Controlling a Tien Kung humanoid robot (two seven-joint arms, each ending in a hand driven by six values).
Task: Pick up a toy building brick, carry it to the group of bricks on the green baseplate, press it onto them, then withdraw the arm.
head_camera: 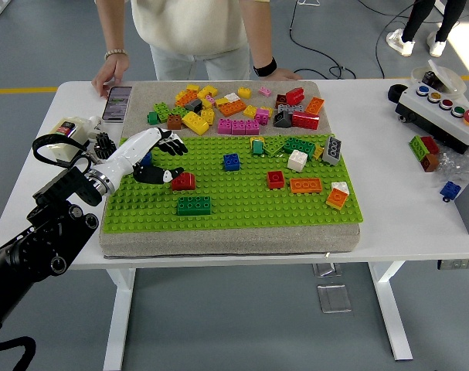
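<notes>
My left hand (pixel 171 161) reaches in from the left over the far-left part of the green baseplate (pixel 242 209). Its fingers (pixel 172 144) are spread and raised, and the thumb points right just beside a red brick (pixel 183 182). That brick sits on the baseplate studs, free of the fingers. A dark green brick (pixel 194 205) lies just in front of it. A blue brick (pixel 231 161), another red brick (pixel 275 179) and an orange brick (pixel 305 185) stand further right on the plate. My right arm is out of sight.
A pile of loose bricks (pixel 234 108) covers the beige mat behind the baseplate. A person stands at the far side with one hand (pixel 110 76) by a phone (pixel 116 102) and the other (pixel 279 73) on the table edge. A button box (pixel 443 112) sits at the right.
</notes>
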